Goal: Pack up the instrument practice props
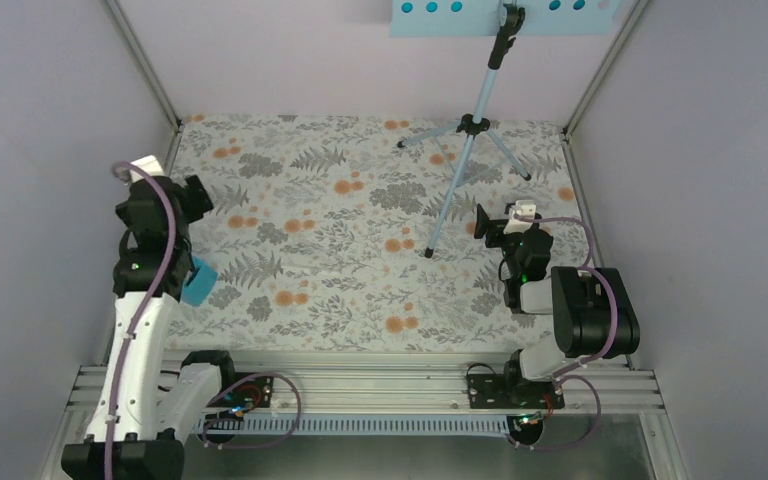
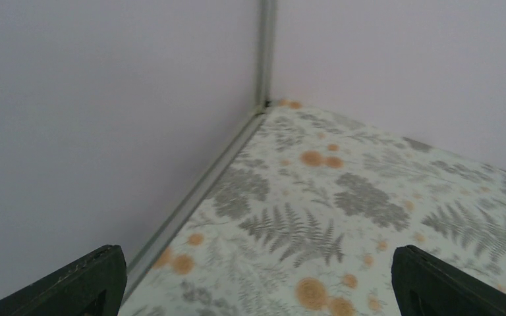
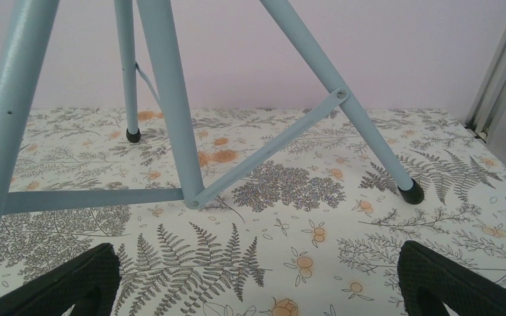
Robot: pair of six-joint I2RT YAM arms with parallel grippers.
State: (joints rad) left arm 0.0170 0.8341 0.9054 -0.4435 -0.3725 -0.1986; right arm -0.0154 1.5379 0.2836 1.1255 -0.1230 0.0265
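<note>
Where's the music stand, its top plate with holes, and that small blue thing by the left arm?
Music stand (image 1: 472, 125): overhead view, hub where its legs meet.
Top plate (image 1: 440, 22): overhead view, left half, below the holes.
Small blue thing (image 1: 201, 282): overhead view, its visible corner.

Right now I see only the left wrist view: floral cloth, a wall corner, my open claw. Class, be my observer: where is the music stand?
Observer: The music stand stands on its three legs at the far right of the table. Its perforated desk is cut off by the top of the overhead view.
Operator: Is anything close to it?
Observer: The right claw, open and empty, faces the stand's legs from the near side.
Operator: Anything near my arm?
Observer: A small blue thing sits beside the left arm, partly hidden; I cannot tell what it is.
</note>
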